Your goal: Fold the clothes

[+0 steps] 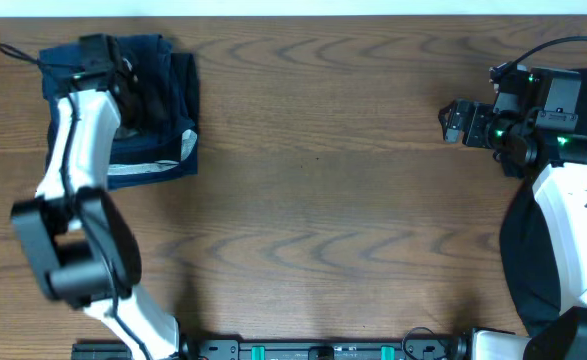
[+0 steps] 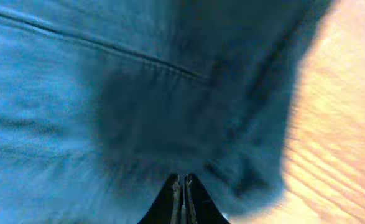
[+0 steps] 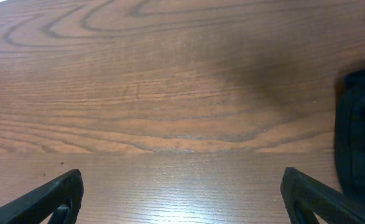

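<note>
Left hand (image 2: 182, 190) pressed together over blue garment (image 2: 76, 93); right hand (image 3: 182, 179) spread above table (image 3: 170, 74).

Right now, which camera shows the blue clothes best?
Overhead: it shows nearly all of the folded clothes, partly under the left arm. The left wrist sees blurry fabric and a seam up close, and some table. The right wrist shows a dark shape at its edge; I cannot tell what.

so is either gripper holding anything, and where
Nothing, as far as shows. The left gripper is shut over the clothes with no cloth between its fingers; the right gripper is open over bare table.
</note>
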